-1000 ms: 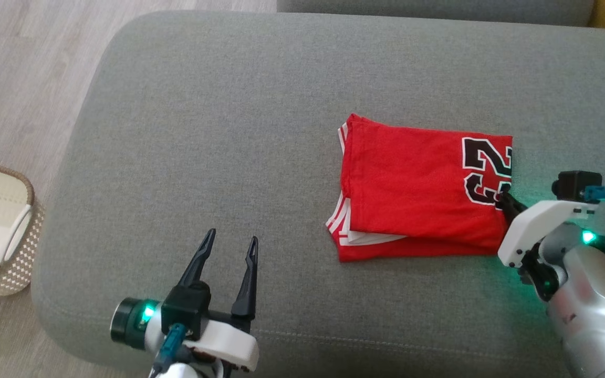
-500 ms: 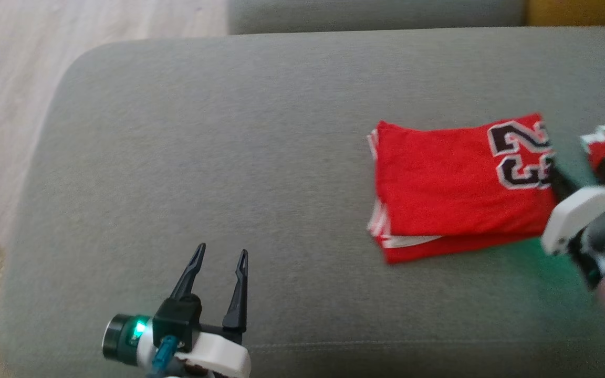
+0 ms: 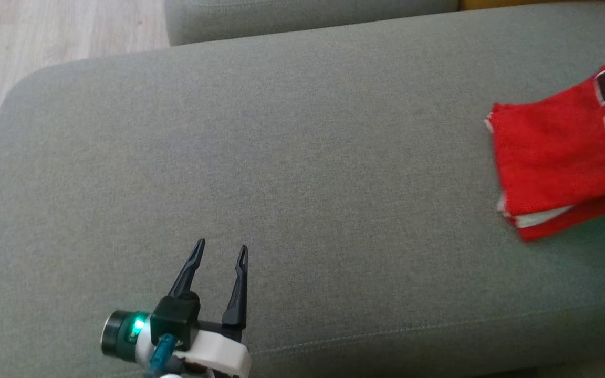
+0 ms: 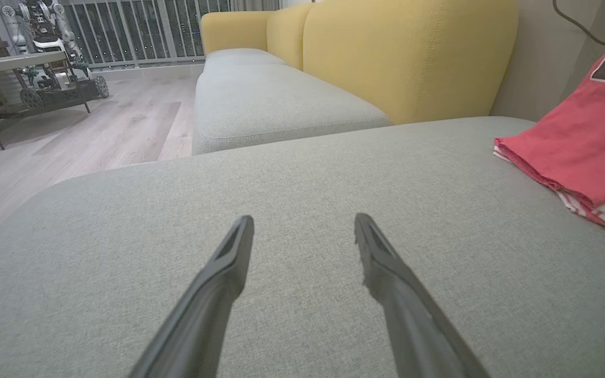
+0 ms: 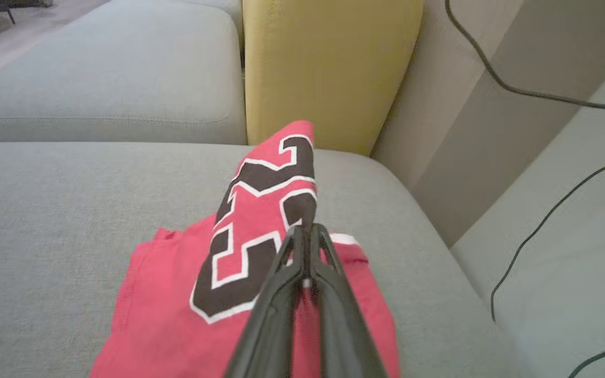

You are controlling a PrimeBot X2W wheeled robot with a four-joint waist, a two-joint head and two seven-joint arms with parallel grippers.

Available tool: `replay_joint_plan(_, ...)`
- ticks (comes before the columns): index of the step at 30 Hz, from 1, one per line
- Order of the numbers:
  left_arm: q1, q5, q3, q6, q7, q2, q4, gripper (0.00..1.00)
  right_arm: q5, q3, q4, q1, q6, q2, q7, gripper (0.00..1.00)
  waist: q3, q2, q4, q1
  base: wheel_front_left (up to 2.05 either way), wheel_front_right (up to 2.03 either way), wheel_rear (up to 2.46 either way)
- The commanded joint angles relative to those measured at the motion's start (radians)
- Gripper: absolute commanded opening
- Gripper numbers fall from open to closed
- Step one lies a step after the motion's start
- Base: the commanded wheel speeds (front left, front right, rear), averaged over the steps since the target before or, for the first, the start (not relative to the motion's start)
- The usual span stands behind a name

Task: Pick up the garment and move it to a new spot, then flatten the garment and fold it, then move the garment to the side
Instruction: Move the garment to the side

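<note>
A folded red garment [image 3: 554, 157] with black-and-white numerals lies at three o'clock on a wide grey sofa cushion [image 3: 281, 147], with its far right end raised off the fabric. The right gripper [image 5: 308, 229] is clenched on that raised edge beside the numerals, pinching the cloth. The left gripper [image 3: 221, 245] hovers at seven o'clock, fingers spread, grasping nothing, well apart from the garment. A yellow backrest [image 5: 329, 63] stands behind.

Garment [image 3: 560, 157] sits at the seat cushion's [image 3: 302, 157] right edge, left gripper [image 3: 221, 245] over its near-left part, well apart; a second cushion [image 3: 281, 16] lies behind the far edge.
</note>
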Motion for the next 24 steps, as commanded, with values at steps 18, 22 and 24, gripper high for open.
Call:
replay_joint_plan(18, -0.034, -0.014, 0.057, 0.018, -0.012, -0.006, -0.041, 1.0, -0.376, -0.275, -0.224, 0.086, 0.0, 0.143, 0.062, 1.0, -0.021, 0.0, 0.047, 0.0, 0.0, 0.0, 0.0)
replay_joint_plan(22, -0.019, -0.056, 0.085, 0.037, -0.012, -0.008, -0.057, 1.0, -0.349, -0.234, -0.34, 0.205, 0.0, 0.264, 0.061, 1.0, -0.064, 0.0, 0.059, 0.0, 0.0, 0.0, 0.0)
replay_joint_plan(24, -0.011, -0.081, 0.099, 0.044, -0.012, -0.008, -0.069, 1.0, -0.32, -0.202, -0.399, 0.272, 0.0, 0.32, 0.053, 1.0, -0.084, 0.0, 0.063, 0.0, 0.0, 0.0, 0.0)
